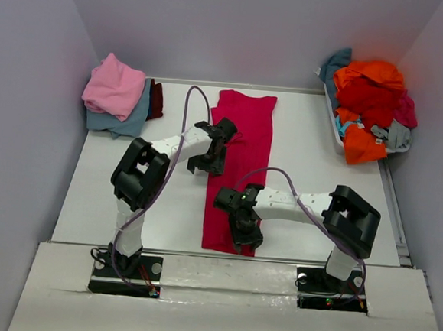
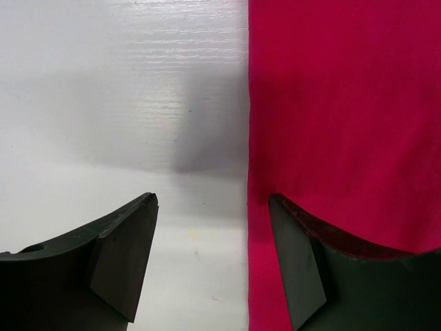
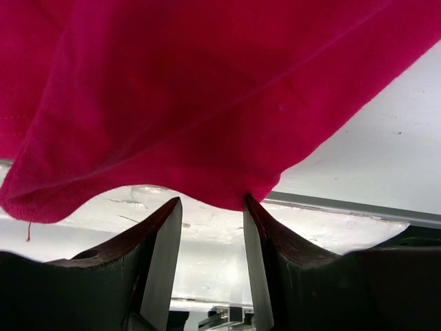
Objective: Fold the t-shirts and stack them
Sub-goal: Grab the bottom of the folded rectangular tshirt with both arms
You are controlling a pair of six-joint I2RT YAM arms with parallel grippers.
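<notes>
A magenta-red t-shirt [image 1: 241, 159] lies folded into a long narrow strip down the middle of the table [image 1: 312, 180]. My left gripper [image 1: 206, 163] is open at the strip's left edge. In the left wrist view [image 2: 210, 200] one finger is over the bare table and the other over the cloth [image 2: 344, 103]. My right gripper [image 1: 245, 230] is open over the strip's near end. In the right wrist view [image 3: 212, 200] the shirt's hem [image 3: 207, 103] hangs just past the fingertips and touches the right one, with nothing between the jaws.
Folded tees are stacked at the back left: pink [image 1: 114, 86] on dusty blue [image 1: 129, 118], with maroon [image 1: 156, 99] beside them. A white bin [image 1: 336, 132] at the back right holds a heap of orange [image 1: 371, 74], red, teal and grey tees. Walls close in on both sides.
</notes>
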